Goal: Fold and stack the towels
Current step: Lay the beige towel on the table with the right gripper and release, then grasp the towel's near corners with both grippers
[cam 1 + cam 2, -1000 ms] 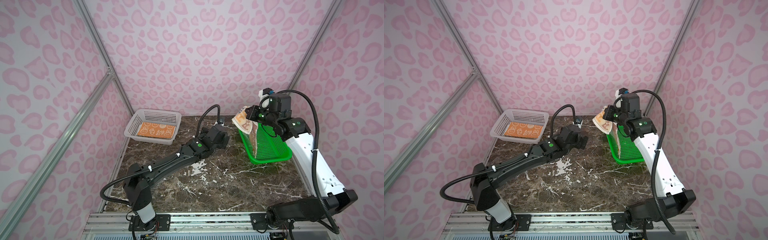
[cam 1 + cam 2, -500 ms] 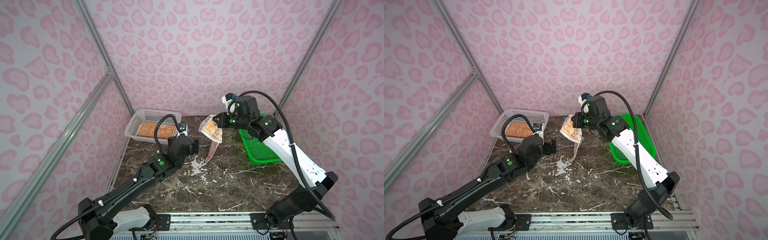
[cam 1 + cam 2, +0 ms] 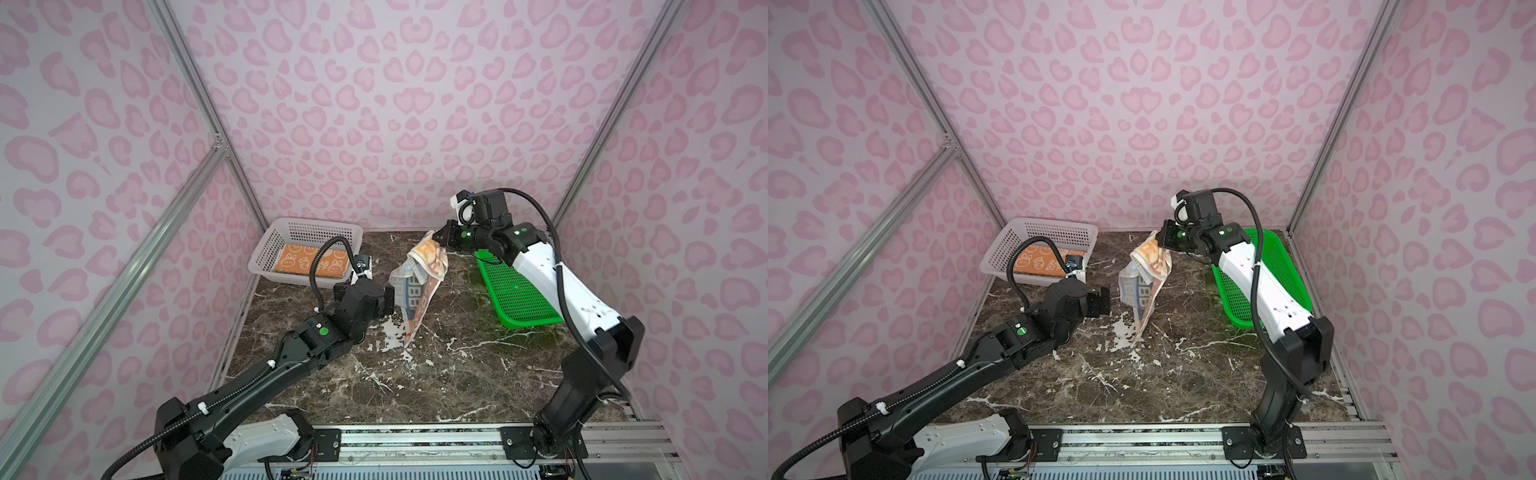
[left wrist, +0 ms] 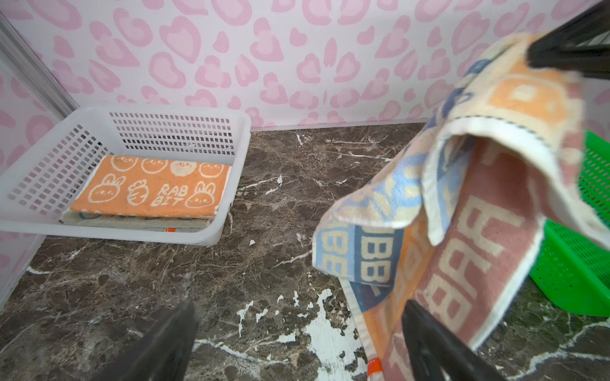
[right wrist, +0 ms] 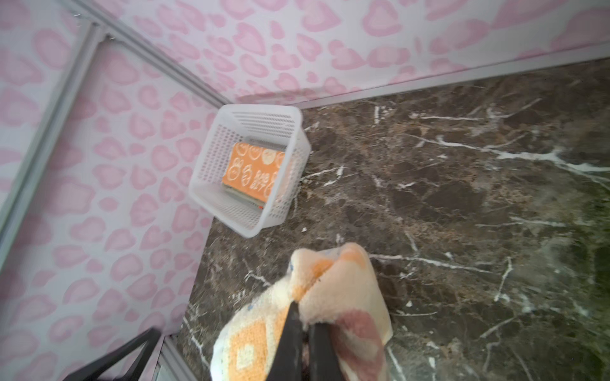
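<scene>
Block-letter towel (image 3: pixel 417 291): hangs bunched from right claw (image 3: pixel 437 241), clamped on its top. Left claw (image 3: pixel 1104 302), gaping, at towel's nine o'clock; ought to pinch a lower corner and spread it.

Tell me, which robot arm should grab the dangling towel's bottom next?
Probably the left. The left gripper is open right beside the hanging letter towel, while the right gripper is shut on its top edge, holding it up.
</scene>
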### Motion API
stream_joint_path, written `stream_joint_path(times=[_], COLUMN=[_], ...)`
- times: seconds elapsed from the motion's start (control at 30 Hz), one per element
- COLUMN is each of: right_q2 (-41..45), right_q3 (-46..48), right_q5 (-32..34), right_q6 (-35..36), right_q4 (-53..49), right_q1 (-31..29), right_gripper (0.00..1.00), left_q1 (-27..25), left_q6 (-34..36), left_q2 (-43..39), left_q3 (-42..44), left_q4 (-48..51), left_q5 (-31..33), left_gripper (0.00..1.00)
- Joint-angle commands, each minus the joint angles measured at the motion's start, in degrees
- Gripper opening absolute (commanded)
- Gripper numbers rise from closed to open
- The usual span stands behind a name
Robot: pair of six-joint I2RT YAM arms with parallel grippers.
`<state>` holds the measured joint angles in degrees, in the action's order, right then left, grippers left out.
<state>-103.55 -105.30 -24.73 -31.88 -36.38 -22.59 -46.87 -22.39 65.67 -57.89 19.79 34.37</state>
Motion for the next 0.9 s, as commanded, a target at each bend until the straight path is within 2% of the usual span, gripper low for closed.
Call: stream_joint_path(times=[0.0, 0.1, 0.13, 0.17, 0.2, 0.23, 0.3, 0.4, 0.43, 0.63, 0.73, 0.87], right_q2=[-8.2, -16.1, -18.4, -20.1, -21.6, -21.8, -18.8, -10.0, -7.3, 5.5, 8.8, 8.6], right_q3=[-4.7, -11.4, -14.2, -17.0, -20.1, -20.9, -16.9, -6.2, -2.9, 18.8, 29.9, 37.9], right_q5=[-2.4, -1.5, 0.0, 1.6, 2.6, 2.9, 4.3, 8.4, 9.1, 10.1, 10.2, 10.0], right_q6=[2.1, 3.8, 4.8, 5.6, 6.8, 7.7, 8.4, 10.1, 10.4, 9.9, 9.3, 8.7], right_q4=[-1.7, -5.2, -7.4, -10.3, -13.6, -15.1, -13.9, -9.8, -9.1, -3.4, 0.2, 3.9], right_q1=[3.5, 5.7, 6.1, 6.4, 6.6, 6.5, 5.9, 4.0, 3.4, 0.6, -1.3, -1.8], right_gripper=[0.02, 0.08, 0.15, 0.26, 0.43, 0.52, 0.66, 0.92, 0.96, 0.99, 0.94, 0.82], left_q1=[0.0, 0.1, 0.0, 0.1, 0.1, 0.1, 0.1, 0.2, 0.2, 0.3, 0.3, 0.3], left_q6=[-1.2, -1.6, -2.1, -2.4, -2.8, -3.3, -4.2, -5.5, -6.0, -7.4, -8.1, -9.1], left_q2=[1.5, 3.5, 4.1, 4.6, 5.1, 5.6, 6.3, 7.3, 7.7, 9.0, 9.5, 9.9], left_q3=[0.3, 0.3, 0.3, 0.5, 0.8, 1.3, 2.1, 3.2, 3.3, 2.8, 2.8, 3.4], left_q4=[-0.5, -0.6, -0.4, -0.4, -0.4, -0.7, -1.1, -1.6, -1.7, -1.6, -1.4, -1.6], left_q5=[-0.8, -2.9, -3.3, -3.7, -4.4, -5.4, -6.3, -7.1, -7.6, -10.6, -11.6, -12.3], left_gripper=[0.98, 0.98, 0.98, 0.98, 0.98, 0.98, 0.98, 0.98, 0.98, 0.98, 0.98, 0.98])
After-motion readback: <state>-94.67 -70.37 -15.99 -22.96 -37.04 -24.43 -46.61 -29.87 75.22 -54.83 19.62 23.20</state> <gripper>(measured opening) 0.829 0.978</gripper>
